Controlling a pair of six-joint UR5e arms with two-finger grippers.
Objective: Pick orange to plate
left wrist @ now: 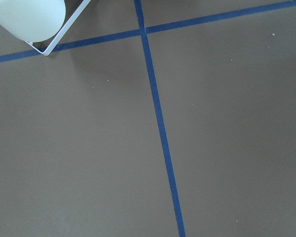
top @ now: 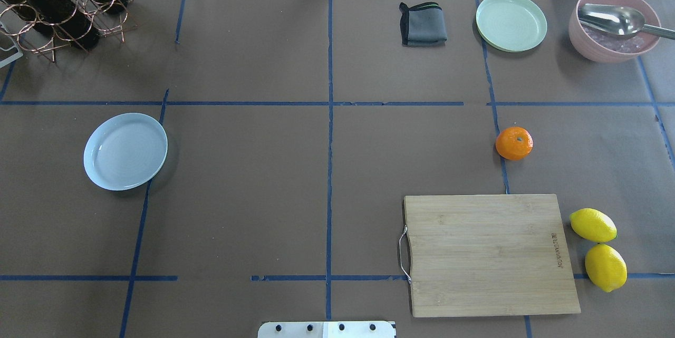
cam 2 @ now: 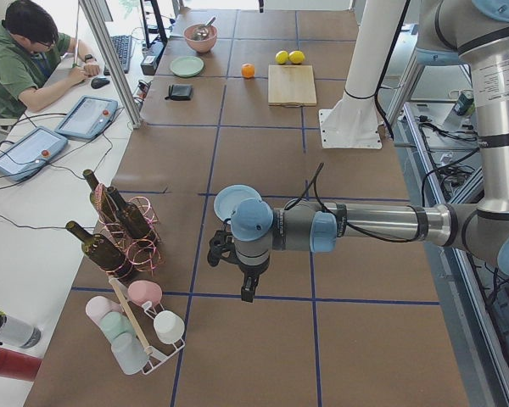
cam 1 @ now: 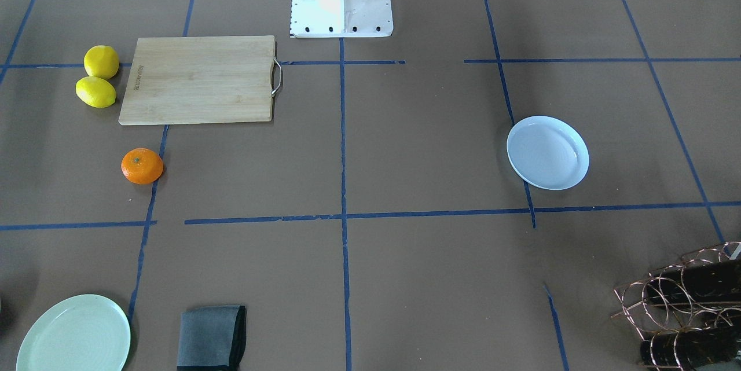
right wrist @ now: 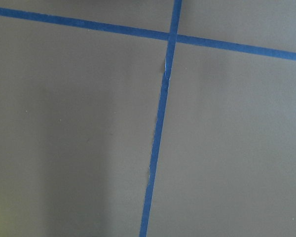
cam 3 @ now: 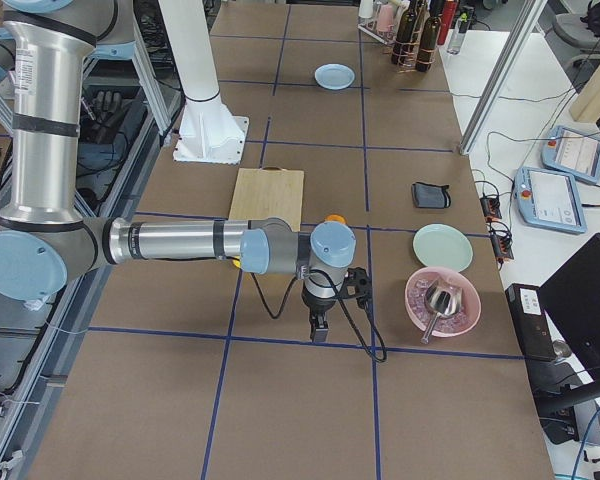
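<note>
The orange lies on the brown table just beyond the cutting board, on the robot's right side; the front-facing view shows the orange at left. The pale bluish-white plate lies empty on the robot's left side, far from the fruit, and appears as the plate at right in the front-facing view. Neither arm shows in those two views. My left gripper hangs above the table near the plate's end, and my right gripper hangs past the orange's end. I cannot tell whether either is open or shut.
A wooden cutting board sits near the base with two lemons beside it. A mint-green plate, folded grey cloth and pink bowl with spoon line the far edge. A wine rack stands far left.
</note>
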